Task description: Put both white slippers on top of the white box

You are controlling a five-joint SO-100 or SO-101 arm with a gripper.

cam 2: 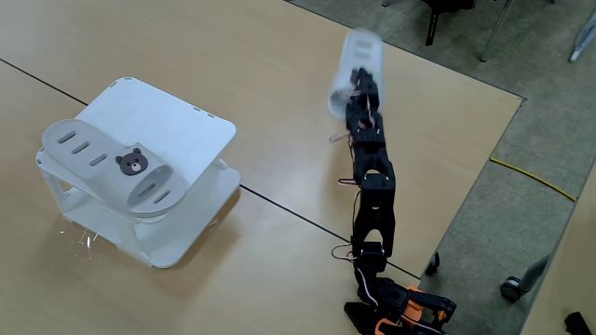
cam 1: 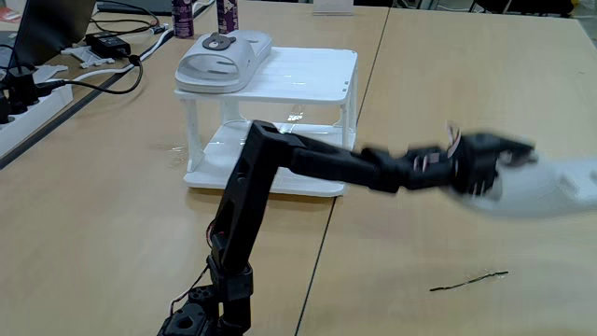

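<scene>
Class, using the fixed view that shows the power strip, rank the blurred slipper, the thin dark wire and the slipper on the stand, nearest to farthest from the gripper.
1. Blurred off-white slipper, at the gripper, right.
2. Thin dark wire, on the table below.
3. Off-white bear-badge slipper, atop the white plastic stand, far left.

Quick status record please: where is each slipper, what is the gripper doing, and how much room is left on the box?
slipper one: lying on the white box top, at its left end in this fixed view
slipper two: blurred, at the gripper, far from the box
gripper: appears shut on slipper two; jaws blurred
box top: right part bare
table: black wire near the front edge
task: one of two placed
</scene>
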